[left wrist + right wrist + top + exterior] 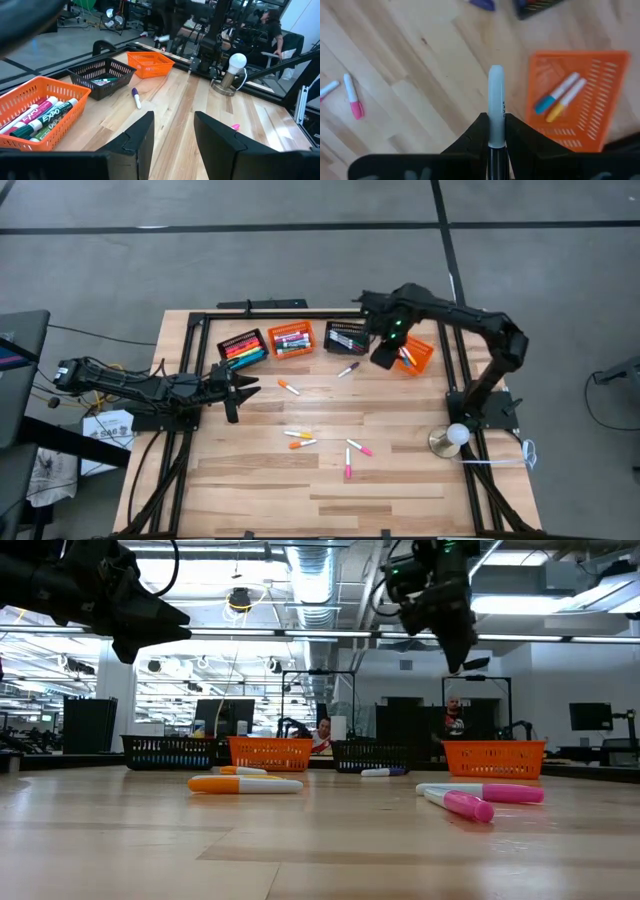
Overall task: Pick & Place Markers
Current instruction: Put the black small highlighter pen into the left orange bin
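Several markers lie loose on the wooden table: a purple-capped one [348,369], orange-capped ones [289,387] [299,439] and pink-capped ones [358,447] [348,465]. My right gripper [385,355] hangs above the table beside the right orange basket [418,358], shut on a pale marker [496,100]. Two markers, blue-capped and orange-capped [559,100], lie in that basket. My left gripper [235,390] waits open at the table's left, its fingers apart [172,132], touching nothing. My right gripper pinches the pale marker between its two fingers [477,135]. The marker lies along the fingers, and its rounded free end [496,75] sticks out past their tips. It is lifted clear of the table, pointing down near the orange basket's edge [535,95].
Along the far edge stand a black basket with markers [243,347], an orange basket [291,338] and another black basket [347,337]. A white bulb on a round base [455,435] stands at the right. Dark rails frame the table. People sit in the room behind [322,735].
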### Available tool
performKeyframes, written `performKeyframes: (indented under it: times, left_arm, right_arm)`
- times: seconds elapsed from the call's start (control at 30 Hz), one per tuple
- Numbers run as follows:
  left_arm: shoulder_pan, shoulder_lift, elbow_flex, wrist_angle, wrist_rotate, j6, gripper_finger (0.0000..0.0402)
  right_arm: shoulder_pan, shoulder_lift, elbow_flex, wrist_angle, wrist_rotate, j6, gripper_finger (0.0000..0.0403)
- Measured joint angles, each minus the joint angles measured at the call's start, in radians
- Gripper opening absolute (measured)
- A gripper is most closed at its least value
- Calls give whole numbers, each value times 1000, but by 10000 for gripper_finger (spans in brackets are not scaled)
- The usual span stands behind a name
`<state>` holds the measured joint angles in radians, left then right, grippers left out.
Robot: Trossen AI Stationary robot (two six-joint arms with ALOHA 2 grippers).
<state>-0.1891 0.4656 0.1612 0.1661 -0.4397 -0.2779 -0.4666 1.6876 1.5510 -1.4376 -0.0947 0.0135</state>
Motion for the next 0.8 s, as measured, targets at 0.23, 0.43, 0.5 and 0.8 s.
performKeyframes:
  times: [0.23, 0.43, 0.5, 0.8]
  left_arm:
    - [0, 0, 0, 0, 0, -6, 138]
    - [0, 0, 0, 0, 0, -15, 138]
    - [0, 0, 0, 0, 0, -15, 138]
    - [0, 0, 0, 0, 0, -15, 138]
  right_arm:
    - [-92, -143, -45, -2, 18, -6, 47]
    - [-144, -248, -50, -23, 46, 5, 47]
    - [-151, -271, -50, -24, 72, 5, 47]
    - [-159, -246, -68, -6, 208, 32, 47]
